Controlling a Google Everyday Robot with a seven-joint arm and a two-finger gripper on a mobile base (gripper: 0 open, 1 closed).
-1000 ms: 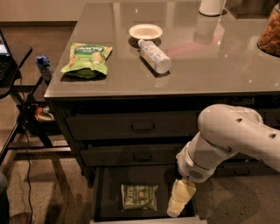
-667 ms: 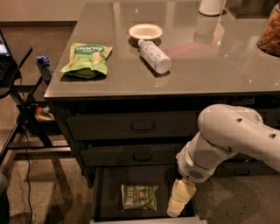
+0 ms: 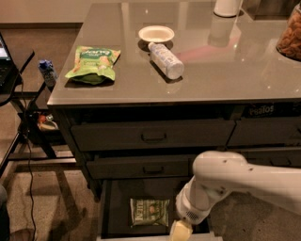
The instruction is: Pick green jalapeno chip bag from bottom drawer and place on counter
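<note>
The green jalapeno chip bag [image 3: 149, 212], dull olive with a light picture panel, lies flat in the open bottom drawer [image 3: 114, 207] of the dark cabinet. My gripper [image 3: 181, 231] hangs from the white arm at the bottom edge of the view. It is just right of the bag, over the drawer's front right part and apart from the bag. Its lower end is cut off by the frame edge. The grey glossy counter [image 3: 235, 66] tops the cabinet.
On the counter lie a brighter green bag [image 3: 92, 63], a white bowl [image 3: 156, 33], a lying white bottle [image 3: 165, 60], a white container [image 3: 227, 6] and a jar [image 3: 290, 35]. Two shut handled drawers sit above. A black side desk [image 3: 14, 70] with cables stands left.
My arm has dropped lower and shifted left, bringing the gripper down toward the drawer and closer to the olive bag. The bag and the counter items have not moved.
</note>
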